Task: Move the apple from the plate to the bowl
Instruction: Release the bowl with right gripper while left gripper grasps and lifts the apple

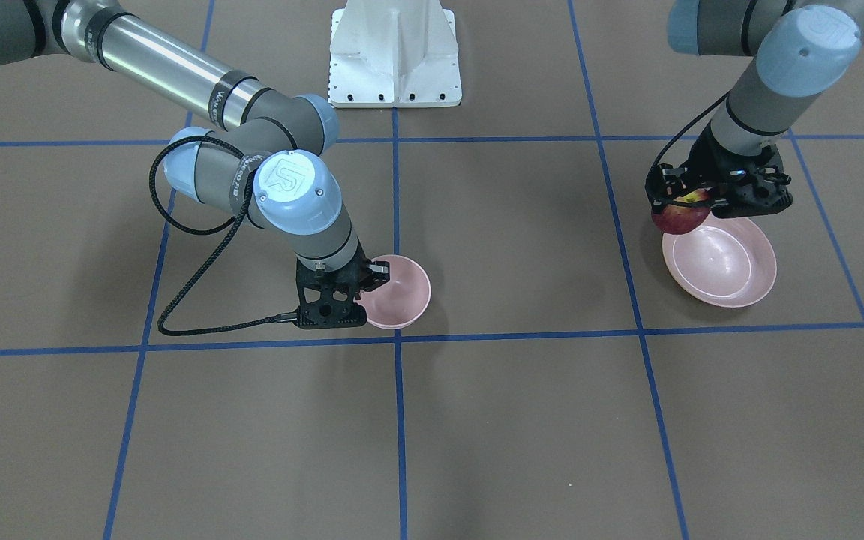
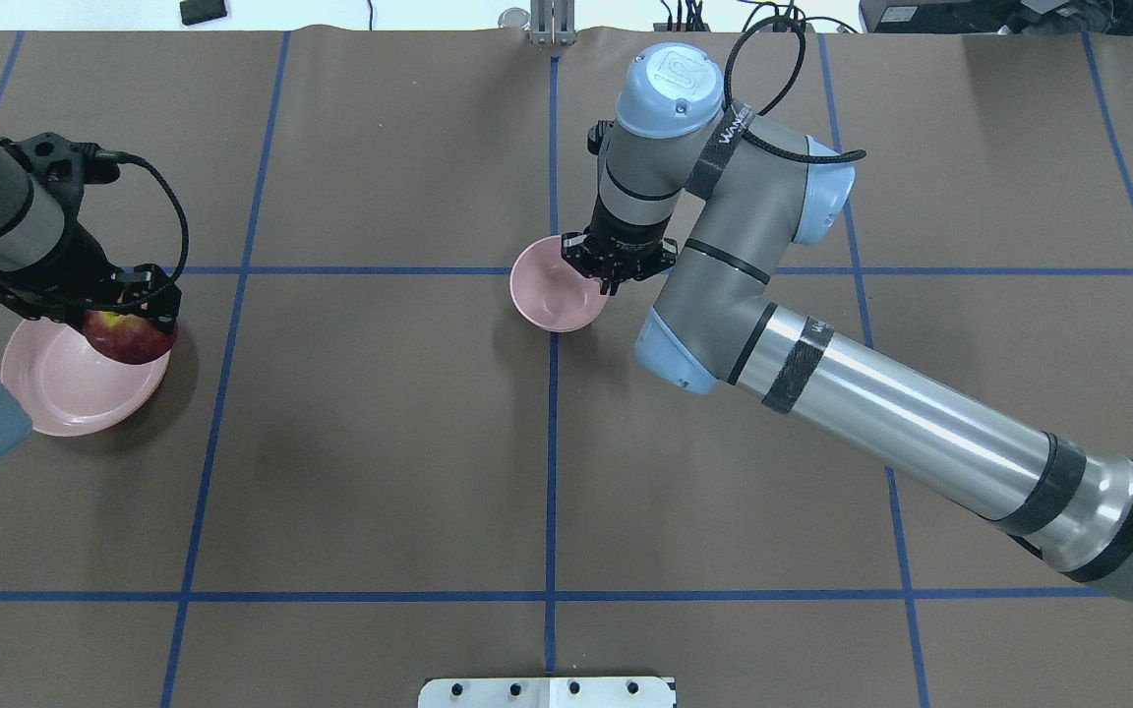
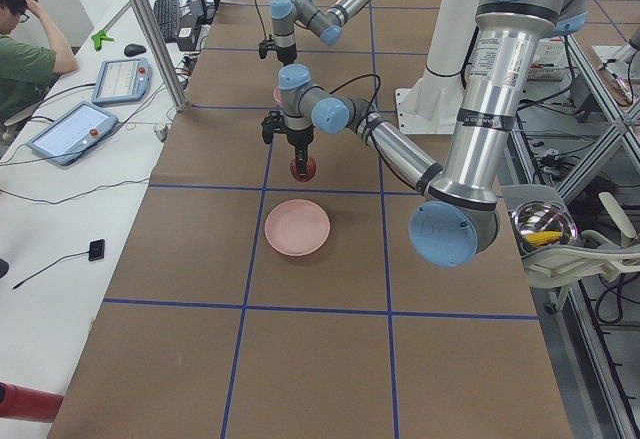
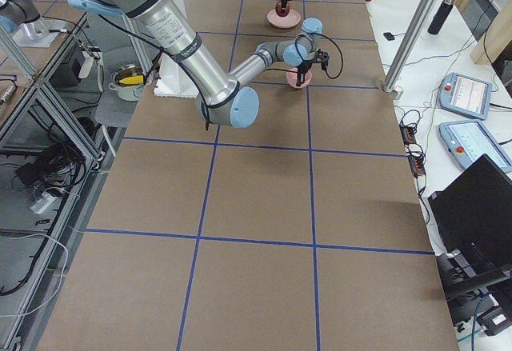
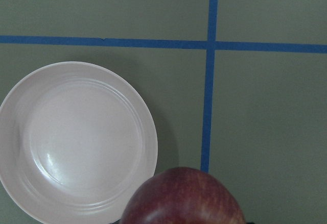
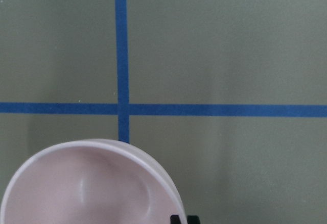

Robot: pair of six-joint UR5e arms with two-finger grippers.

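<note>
Apple round, dark red, yellow patch up top, clamped in left tool above pale pink plate edge; right tool pinched on bowl rim

- The round blue joint cap on the right arm bears a stylised "S"-shaped logo.
- A black band around the same arm's silver tube carries white lettering that begins "WAN"; the rest is too small to read.
</note>
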